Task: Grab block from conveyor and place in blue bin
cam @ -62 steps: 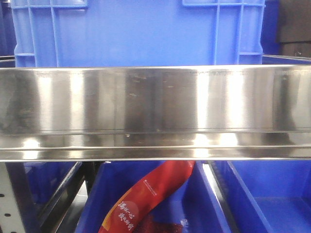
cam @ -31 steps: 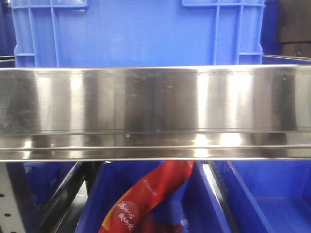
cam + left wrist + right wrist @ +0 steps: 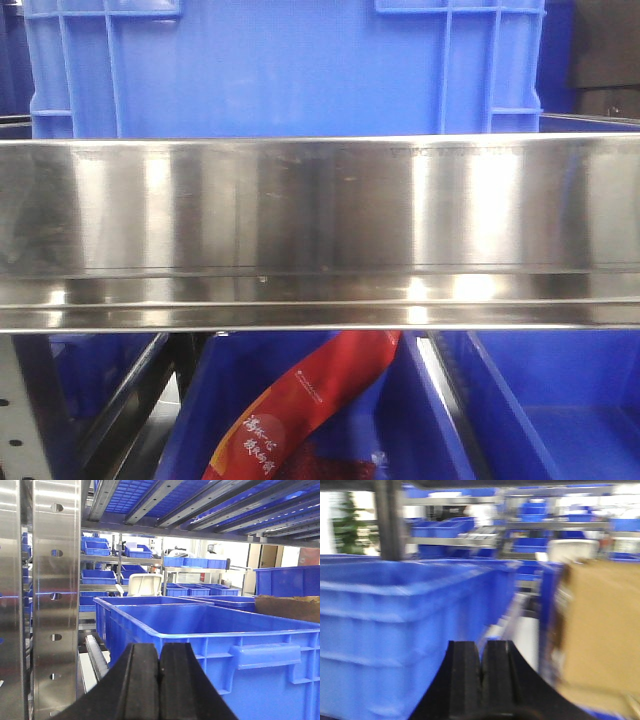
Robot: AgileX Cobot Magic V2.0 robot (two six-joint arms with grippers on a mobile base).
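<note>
Nowhere in any view: green block, conveyor belt. Left gripper point(image 3: 159, 680) closed, black pads pressed flat together, nothing between them. Right gripper point(image 3: 481, 677) likewise closed and empty, pads meeting along a thin seam; whole right wrist view blurred.

Just beyond and right of the left claw: large blue bin point(image 3: 215, 645), open top, rim above the fingertips. Left of that claw: perforated steel upright point(image 3: 55, 600). Farther off: shelves of smaller blue bins point(image 3: 102, 575).

Left of the right claw: blue crate point(image 3: 395, 630). Right of it: brown cardboard box point(image 3: 600, 625).

In the front view: polished steel rail point(image 3: 320, 230) across the middle, blue crate point(image 3: 290, 65) behind it, red packet point(image 3: 300, 405) with white Chinese characters in a lower blue bin point(image 3: 560, 400); writing too small to read.
</note>
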